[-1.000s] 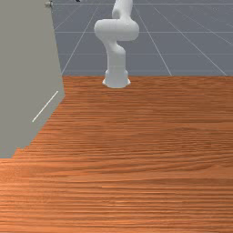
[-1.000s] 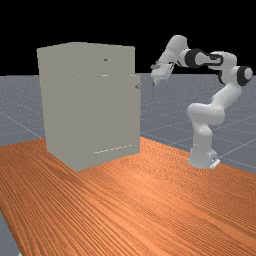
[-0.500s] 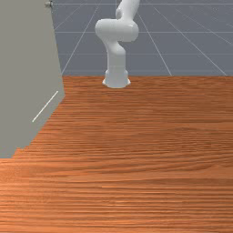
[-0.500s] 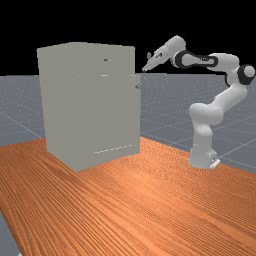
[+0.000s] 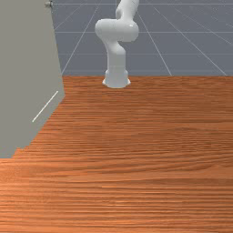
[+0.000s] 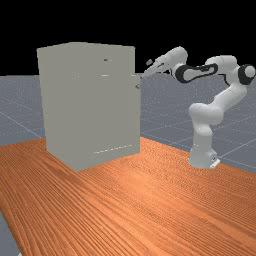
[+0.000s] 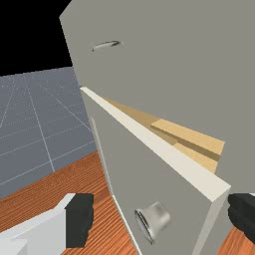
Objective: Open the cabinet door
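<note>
The white, black-padded claw [image 7: 162, 217] stands spread before the round silver metal knob [image 7: 159, 217] of the flat grey cabinet door [image 7: 129, 174], which hangs ajar ahead. Approach seems in hand; next, straddle the knob, close and pull.

Passage: wedge-shaped gap behind the ajar door [image 7: 132, 174], widest at its free edge | Obstacles: knob [image 7: 159, 217] jutting from the door's outer face, handle [image 7: 108, 45] on the cabinet [image 7: 179, 60] above, wooden boards [image 7: 191, 136] inside the gap
</note>
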`<state>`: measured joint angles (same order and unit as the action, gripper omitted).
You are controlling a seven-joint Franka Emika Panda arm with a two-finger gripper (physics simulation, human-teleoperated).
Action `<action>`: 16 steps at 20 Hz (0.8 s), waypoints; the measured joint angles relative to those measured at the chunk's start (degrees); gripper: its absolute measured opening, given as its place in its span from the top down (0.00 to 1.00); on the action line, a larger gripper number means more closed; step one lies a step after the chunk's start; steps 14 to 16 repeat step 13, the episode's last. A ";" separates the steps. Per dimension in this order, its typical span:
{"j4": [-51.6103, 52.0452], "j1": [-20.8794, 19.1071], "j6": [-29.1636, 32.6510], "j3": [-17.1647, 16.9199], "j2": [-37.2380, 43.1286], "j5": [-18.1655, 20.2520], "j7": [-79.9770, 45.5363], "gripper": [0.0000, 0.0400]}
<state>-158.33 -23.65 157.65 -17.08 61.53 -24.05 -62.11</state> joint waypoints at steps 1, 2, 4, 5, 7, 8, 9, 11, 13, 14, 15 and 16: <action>0.04 -0.14 1.57 0.28 -1.12 -0.32 -0.31 0.00; 0.15 -0.47 3.28 0.27 -2.48 -0.60 -0.60 0.00; 0.66 -1.01 7.12 0.83 -6.42 -1.05 -1.82 0.00; 0.75 -1.10 8.62 1.30 -7.92 -1.25 -2.41 0.00; -0.07 -1.57 10.23 1.93 -7.60 -1.66 -3.12 0.00; -0.66 -1.49 10.38 2.78 -6.90 -1.62 -3.85 0.00; -1.27 -1.04 10.62 3.52 -6.14 -1.04 -5.00 0.00; -2.60 0.61 10.33 6.53 -4.10 1.24 -8.53 0.00; -3.04 2.76 10.34 16.27 -3.80 2.73 -14.82 0.00; -3.04 2.76 10.34 16.27 -3.80 2.73 -14.82 0.00; -3.04 2.76 10.34 16.27 -3.80 2.73 -14.82 0.00; -3.04 2.76 10.34 16.27 -3.80 2.73 -14.82 0.00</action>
